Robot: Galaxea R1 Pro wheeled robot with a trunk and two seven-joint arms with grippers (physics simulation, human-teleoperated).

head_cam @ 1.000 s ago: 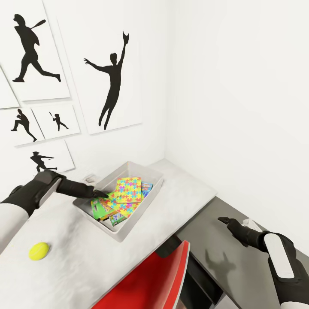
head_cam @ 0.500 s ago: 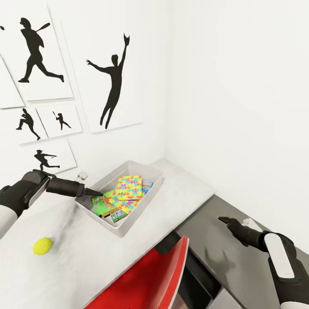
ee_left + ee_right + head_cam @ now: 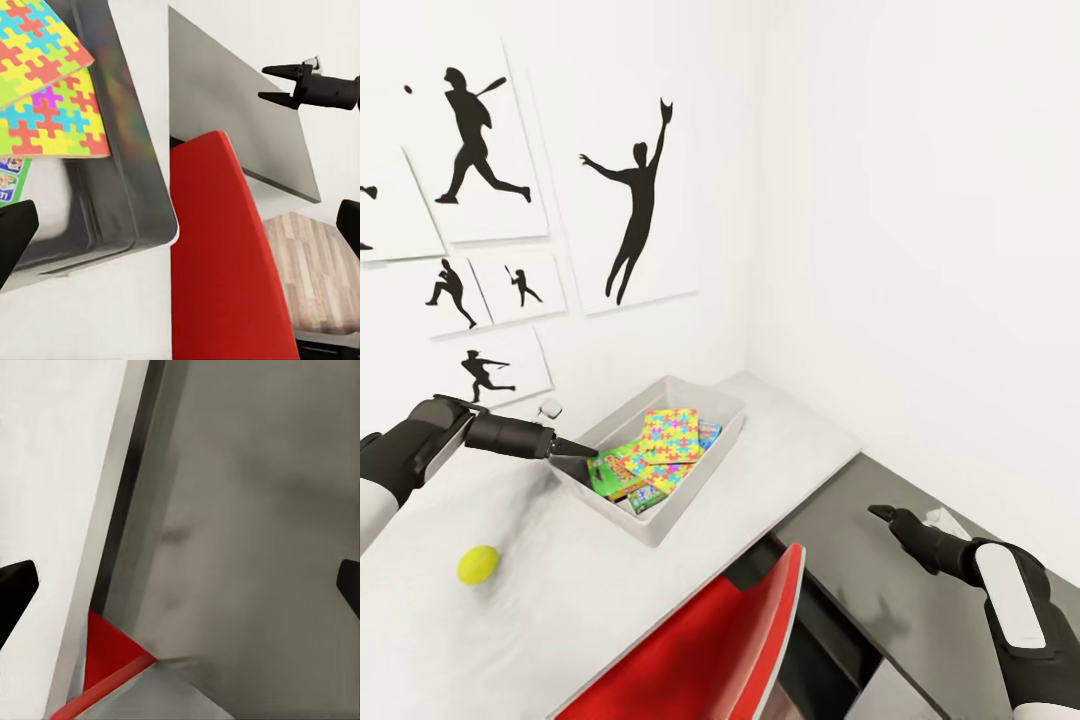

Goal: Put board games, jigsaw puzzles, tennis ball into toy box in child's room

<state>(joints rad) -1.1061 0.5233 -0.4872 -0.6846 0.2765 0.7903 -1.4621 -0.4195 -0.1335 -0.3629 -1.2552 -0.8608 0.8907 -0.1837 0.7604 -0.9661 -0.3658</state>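
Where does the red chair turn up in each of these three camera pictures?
Head view: the red chair is at the bottom centre, tucked against the white table.
Left wrist view: it fills the lower middle, beside the grey toy box.
Right wrist view: a red sliver sits at the bottom edge.
Shared landmark: the dark grey side desk, next to the chair in every view.
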